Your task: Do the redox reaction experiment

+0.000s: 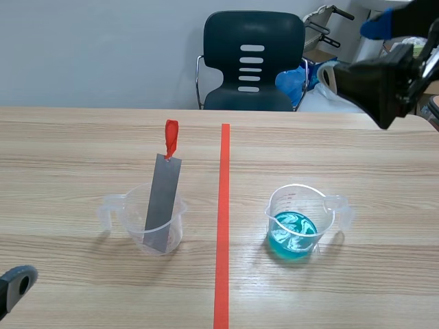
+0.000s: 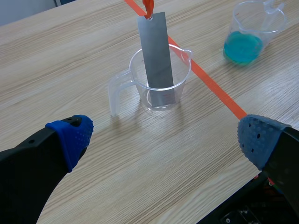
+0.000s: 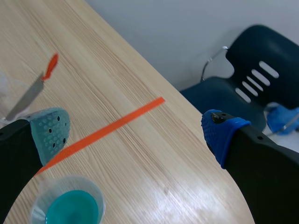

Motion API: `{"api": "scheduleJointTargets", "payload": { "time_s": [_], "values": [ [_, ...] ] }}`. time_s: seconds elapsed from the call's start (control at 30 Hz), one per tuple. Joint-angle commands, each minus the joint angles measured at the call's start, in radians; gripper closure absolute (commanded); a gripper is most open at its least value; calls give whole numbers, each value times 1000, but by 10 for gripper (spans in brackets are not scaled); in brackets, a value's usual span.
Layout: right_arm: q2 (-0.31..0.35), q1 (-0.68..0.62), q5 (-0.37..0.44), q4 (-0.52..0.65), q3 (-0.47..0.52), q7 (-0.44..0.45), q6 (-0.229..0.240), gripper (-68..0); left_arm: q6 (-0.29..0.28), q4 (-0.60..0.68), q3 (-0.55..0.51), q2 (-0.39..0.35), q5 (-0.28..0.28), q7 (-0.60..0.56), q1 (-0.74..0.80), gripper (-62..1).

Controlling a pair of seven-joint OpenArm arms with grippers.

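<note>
Scene view: the strip [image 1: 162, 202] leans in the clear cup [image 1: 164, 236] with its red tag [image 1: 171, 139] up, probably as a lifting point. The blue cup [image 1: 296, 226] stands across the tape line [image 1: 223, 226], which keeps the reagents apart.

Left wrist view: my left gripper [image 2: 163, 137] is spread wide and empty, with the strip just ahead.

Right wrist view: my right gripper [image 3: 134, 133] is spread wide and empty, raised above the blue cup.

No writing is legible.

arms [image 1: 374, 82]: black | gripper fingers [image 2: 28, 172]: thick, black | pads [image 2: 72, 135]: dotted, blue, one grey-green
</note>
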Motion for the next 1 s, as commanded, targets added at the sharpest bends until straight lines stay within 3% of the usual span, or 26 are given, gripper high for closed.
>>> {"api": "scheduleJointTargets", "payload": {
  "time_s": [0.0,0.07,0.17,0.23,0.5,0.6,0.77,0.97],
  "values": [
    [21,-17,-6,3,22,11,-40,-573,1,10,6,5,-6,-18,-3,-623],
    [35,-57,-27,3,32,11,-89,-573,1,10,6,5,-6,-18,-3,-623],
    [52,-109,-49,3,50,11,-115,-573,1,10,6,5,-6,-17,-3,-623],
    [58,-146,-61,2,73,6,-115,-572,1,10,6,5,-6,-17,-3,-623],
    [57,-297,-97,-1,259,-5,-114,-443,1,10,6,5,-6,-20,-3,-623],
    [23,-338,-98,-1,352,-39,-113,-434,1,15,5,5,-6,-52,-3,-623],
    [-91,-385,-147,-1,499,-117,-71,-434,5,62,-4,5,-7,-51,-6,-623],
    [-214,-388,-166,-1,591,-153,51,-434,5,131,-8,11,-14,-38,-43,-623]
  ]
}}
